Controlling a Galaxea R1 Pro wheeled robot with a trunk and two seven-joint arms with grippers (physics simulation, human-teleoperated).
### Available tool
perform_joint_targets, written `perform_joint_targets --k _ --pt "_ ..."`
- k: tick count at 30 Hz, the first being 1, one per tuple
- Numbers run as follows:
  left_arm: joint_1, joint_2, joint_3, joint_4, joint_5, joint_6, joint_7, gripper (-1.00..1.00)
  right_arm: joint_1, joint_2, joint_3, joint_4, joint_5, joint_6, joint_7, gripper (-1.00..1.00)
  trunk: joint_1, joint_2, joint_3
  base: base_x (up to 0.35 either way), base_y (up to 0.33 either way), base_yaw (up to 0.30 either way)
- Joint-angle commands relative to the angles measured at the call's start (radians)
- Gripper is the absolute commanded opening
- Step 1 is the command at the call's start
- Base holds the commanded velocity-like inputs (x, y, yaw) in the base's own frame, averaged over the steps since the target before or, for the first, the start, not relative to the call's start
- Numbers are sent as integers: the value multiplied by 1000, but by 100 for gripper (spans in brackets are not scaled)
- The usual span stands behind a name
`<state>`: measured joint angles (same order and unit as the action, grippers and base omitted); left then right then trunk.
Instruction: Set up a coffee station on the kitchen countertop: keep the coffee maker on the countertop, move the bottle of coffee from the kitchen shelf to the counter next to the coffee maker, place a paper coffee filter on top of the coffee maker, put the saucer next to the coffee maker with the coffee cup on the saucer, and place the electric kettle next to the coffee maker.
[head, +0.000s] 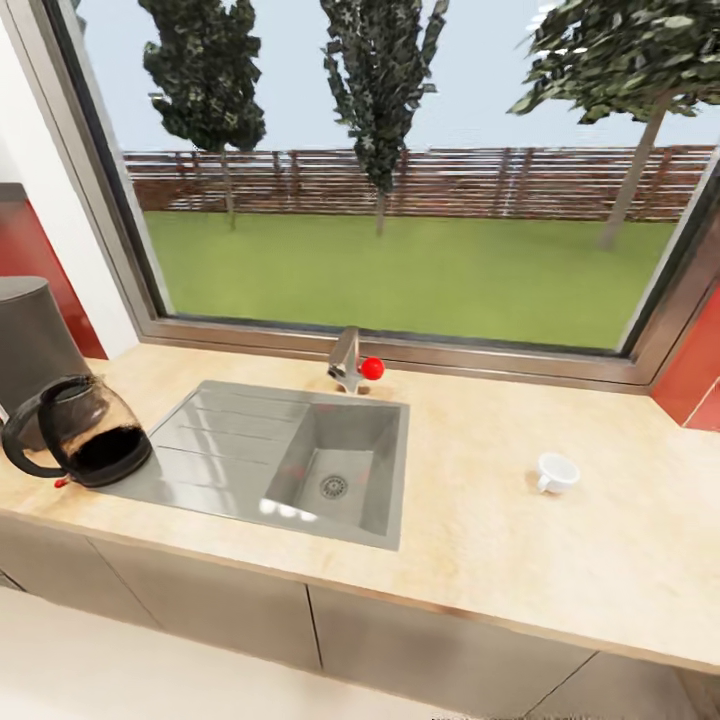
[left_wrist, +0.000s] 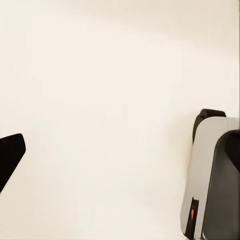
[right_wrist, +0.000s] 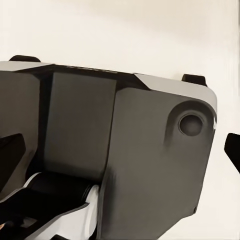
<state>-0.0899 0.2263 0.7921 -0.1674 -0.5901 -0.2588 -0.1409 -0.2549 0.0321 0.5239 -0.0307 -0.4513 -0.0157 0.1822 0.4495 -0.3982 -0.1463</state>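
Beige countertop (head: 480, 470) spreads open between sink (head: 290, 460) and coffee cup (head: 556, 472); coffee maker (head: 60, 410) at left edge; finger spread unreadable.

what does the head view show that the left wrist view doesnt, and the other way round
Head view alone: the beige countertop, the steel sink with its faucet, the coffee maker with its glass carafe at the counter's left end, a white coffee cup standing upright to the right of the sink, and a window onto lawn, trees and fence.

Left wrist view alone: a pale floor, part of the robot's grey and black base, and two dark fingertips of the left gripper at the side edges.

Shared: nothing I can identify in both.
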Motion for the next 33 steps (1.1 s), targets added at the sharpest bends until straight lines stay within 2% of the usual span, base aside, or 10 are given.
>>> perform_joint_targets --k 1,7,15,17,18,21,23,30,33 --pt "-1 -4 9 0 -9 -1 -5 100 -1 0 8 2 -10 -1 3 100 1 -2 -1 0 0 -254" --pt "-1 -16 9 0 -35 2 -4 100 -1 -1 8 3 -10 -1 2 100 1 -2 2 0 0 -258" --pt "-1 -19 9 0 -42 3 -2 100 -1 -3 8 4 -10 0 0 100 1 -2 5 -50 38 -261" --pt "-1 -20 10 0 -42 4 1 100 -1 -11 8 5 -10 2 -1 100 1 -2 6 -227 174 -261" --pt "-1 -21 9 0 -42 16 4 100 0 -21 8 6 -10 3 -54 100 1 -2 7 -260 200 -261" --pt "-1 -22 9 0 -44 55 5 100 0 -26 8 5 -9 3 -181 100 1 -2 8 -264 204 -261" --pt "-1 -24 9 0 -46 86 6 100 2 -27 8 5 -9 3 -218 100 1 -2 9 -265 206 -261" --pt "-1 -27 9 2 -47 108 7 100 7 -22 9 3 -8 4 -233 100 1 -2 10 -279 169 -187" --pt "-1 -39 9 1 -48 108 8 100 7 -19 11 3 -8 4 -232 100 1 -2 10 -317 -42 -27"
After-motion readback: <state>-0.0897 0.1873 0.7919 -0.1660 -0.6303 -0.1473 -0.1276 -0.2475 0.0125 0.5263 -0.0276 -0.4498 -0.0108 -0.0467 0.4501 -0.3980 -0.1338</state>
